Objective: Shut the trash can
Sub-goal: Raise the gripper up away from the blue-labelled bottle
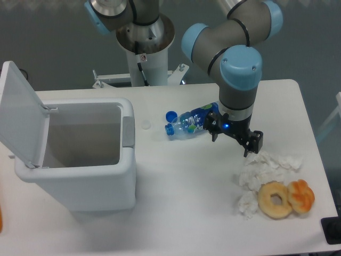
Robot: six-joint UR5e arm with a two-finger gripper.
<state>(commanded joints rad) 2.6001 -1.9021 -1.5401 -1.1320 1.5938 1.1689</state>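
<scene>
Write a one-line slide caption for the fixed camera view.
UR5e gripper hovers by a plastic bottle and crumpled tissues, while the white trash can stands with its lid open.

Hand hides bottle's base; its fingers unclear; orange object cut off left.

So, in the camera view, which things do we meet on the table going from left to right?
Open lid → trash can → blue cap → bottle → gripper → donut → orange pastry.
</scene>
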